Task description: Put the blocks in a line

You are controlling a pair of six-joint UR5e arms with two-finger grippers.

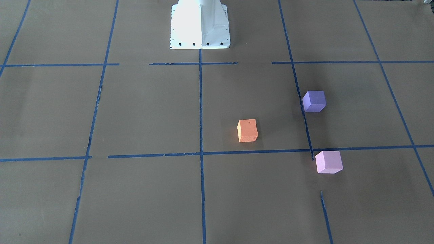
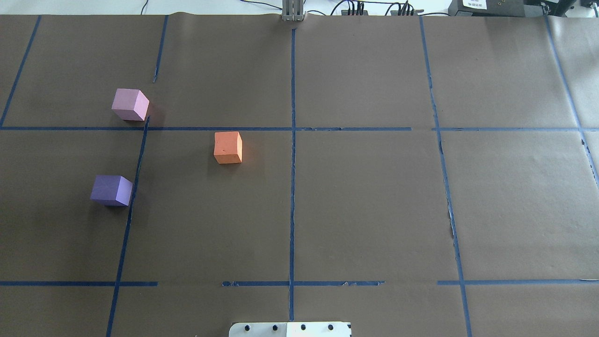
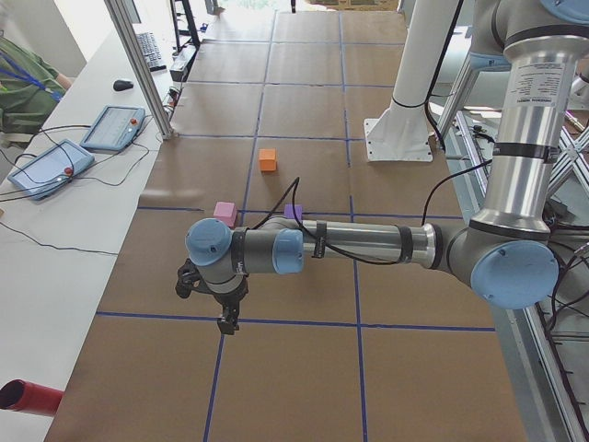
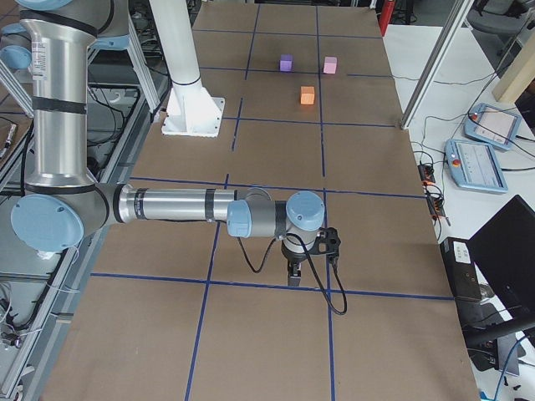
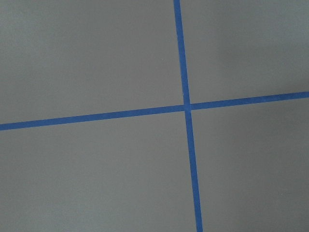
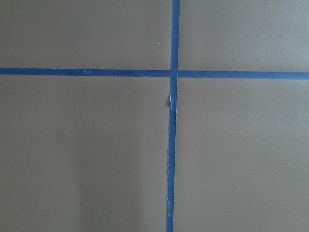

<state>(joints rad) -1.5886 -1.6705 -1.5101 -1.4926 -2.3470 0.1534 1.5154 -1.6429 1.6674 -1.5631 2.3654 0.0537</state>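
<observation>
Two grippers hang fingers-down over brown paper (image 5: 87,58), each above a crossing of blue tape lines (image 6: 172,145). For both the left gripper (image 3: 227,318) and the right gripper (image 4: 294,276) the fingers are spread. Three foam cubes lie beyond the left fingers. One pink cube (image 2: 130,104) and one violet cube (image 2: 111,190) come first, each just beside tape. One orange cube (image 2: 228,147) sits farther on. All are well apart, with paper showing on every side, and far from the right fingers.
</observation>
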